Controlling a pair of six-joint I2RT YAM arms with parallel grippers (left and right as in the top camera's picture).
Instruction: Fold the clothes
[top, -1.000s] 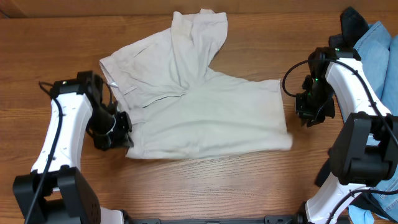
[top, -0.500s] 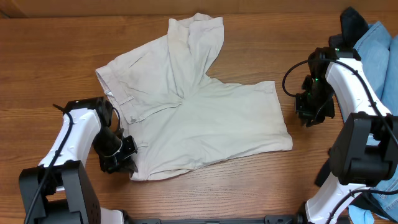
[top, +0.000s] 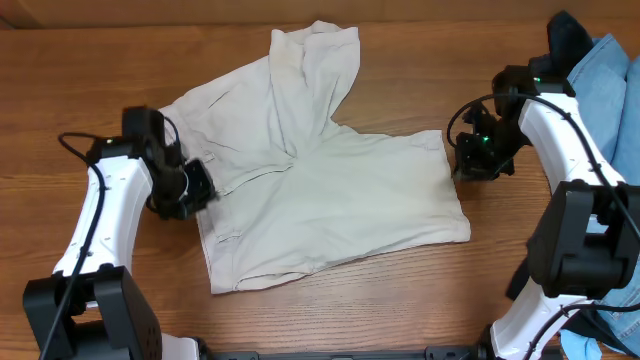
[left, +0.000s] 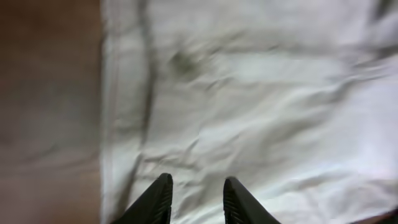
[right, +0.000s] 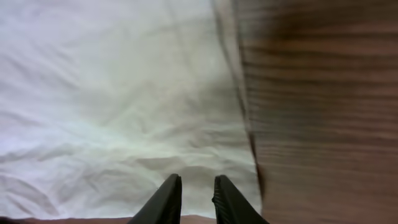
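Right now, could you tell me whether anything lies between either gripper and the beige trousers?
Nothing visible does. The left gripper is over the waistband of the beige trousers and the right gripper over a leg hem, both open.

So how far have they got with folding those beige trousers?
Early days. Done: the trousers lie spread out on the table, wrinkled, legs splayed apart. In hand: the left gripper is over the waistband edge and the right gripper over a leg's hem, both open, gripping nothing. Left: grasping the cloth and making every fold.
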